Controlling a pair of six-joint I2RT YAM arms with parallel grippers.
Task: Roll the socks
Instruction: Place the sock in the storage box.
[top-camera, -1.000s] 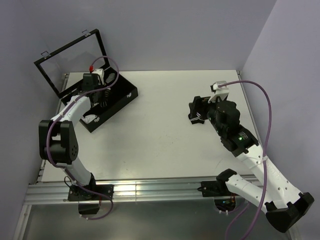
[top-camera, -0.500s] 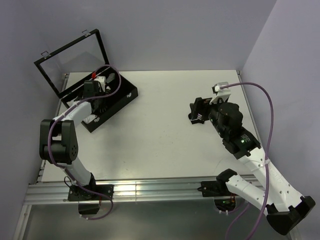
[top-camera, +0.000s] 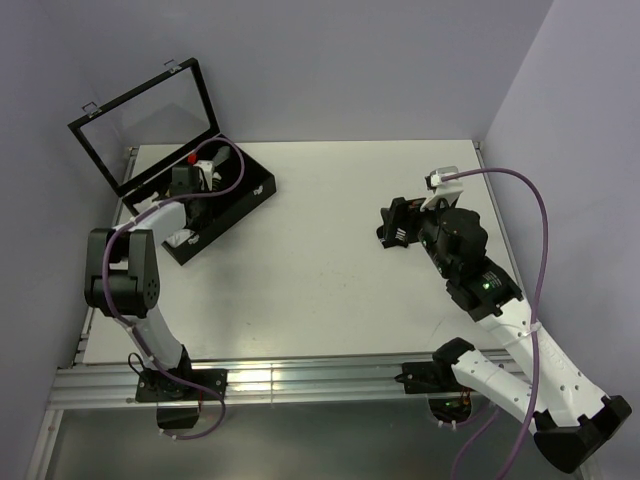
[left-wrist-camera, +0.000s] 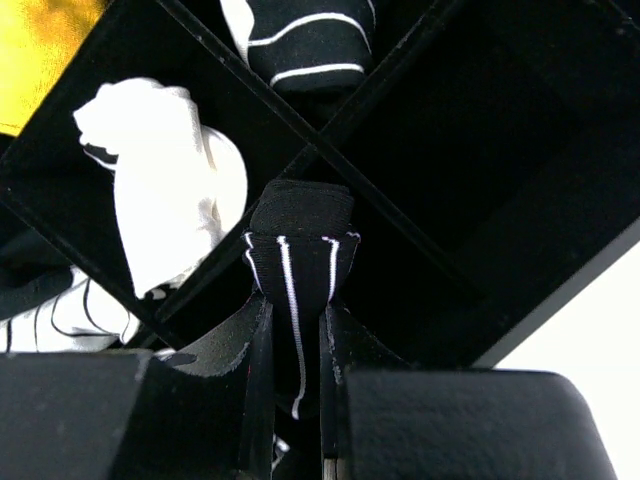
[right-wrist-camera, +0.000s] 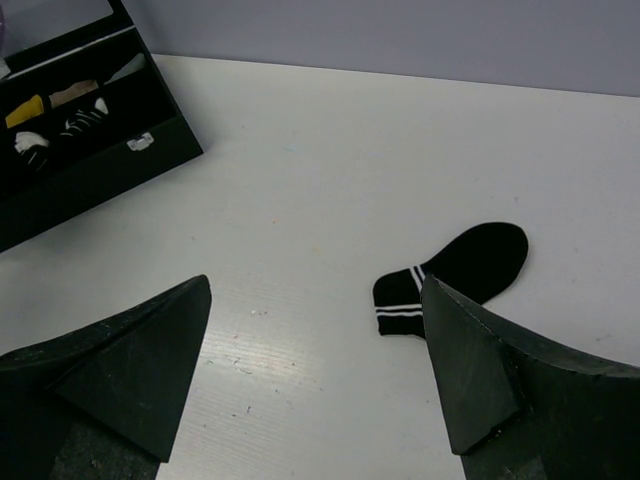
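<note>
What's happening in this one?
The left tool is clamped on a folded black fabric sock with thin white stripes, holding it over the dividers of the open black compartment box at the table's far left corner. A rolled white sock bundle sits in a neighbouring compartment. The right tool hovers open above the white table, where a second black striped sock lies flat, unrolled and untouched.

left gripper (left-wrist-camera: 297, 320) pinched on folded black striped sock (left-wrist-camera: 300, 240), above crossing dividers of black box (left-wrist-camera: 420, 70), white bundle (left-wrist-camera: 165, 190) left, striped black bundle (left-wrist-camera: 305, 40) far, yellow bundle (left-wrist-camera: 35, 55) far left
</note>
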